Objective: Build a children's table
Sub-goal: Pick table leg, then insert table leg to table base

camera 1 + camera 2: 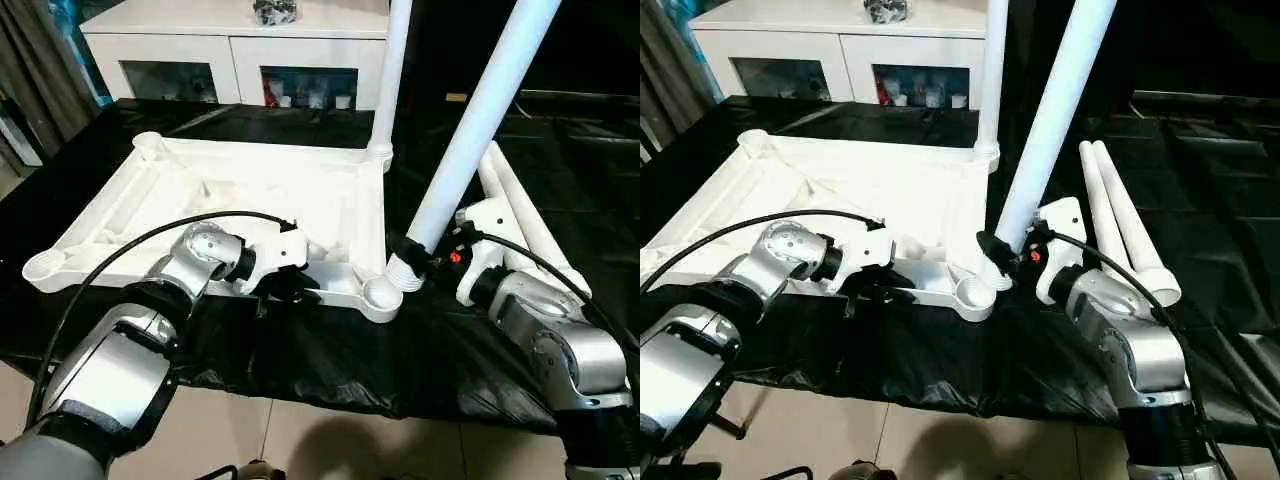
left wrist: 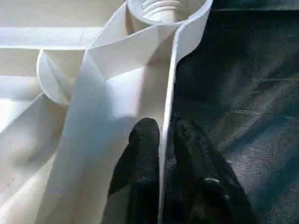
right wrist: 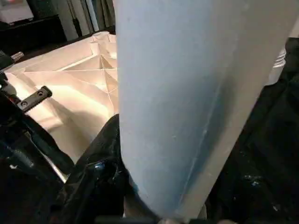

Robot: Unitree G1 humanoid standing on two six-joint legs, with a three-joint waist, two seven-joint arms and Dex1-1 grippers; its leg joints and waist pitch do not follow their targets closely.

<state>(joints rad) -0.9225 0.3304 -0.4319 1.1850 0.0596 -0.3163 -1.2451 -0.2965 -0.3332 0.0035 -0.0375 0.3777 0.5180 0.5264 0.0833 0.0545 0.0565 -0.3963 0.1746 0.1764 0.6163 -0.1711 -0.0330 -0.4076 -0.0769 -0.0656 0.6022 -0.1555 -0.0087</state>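
Setting: The children's table top (image 1: pixel 250 200) lies ribbed side up on a black sheet (image 1: pixel 330 350); a white cabinet (image 1: pixel 230 50) with glass doors stands behind.
Standing leg: One white leg (image 1: pixel 392 70) rises upright from the far right corner socket.
Spare legs: Two more legs (image 1: pixel 1120 215) lie side by side on the sheet beside the right arm.
Right gripper (image 1: pixel 410 255): Clamped around a tilted leg (image 1: pixel 480 120) near its threaded end, just above the near right corner socket (image 1: pixel 380 295).
Left gripper (image 2: pixel 163 135): Its black fingers (image 2: pixel 145 140) pinch the top's near edge wall, one either side.
Wrist views: The left wrist camera shows the socket's inner threads (image 2: pixel 161 7); the right wrist camera has the held leg blocking most of the table top.
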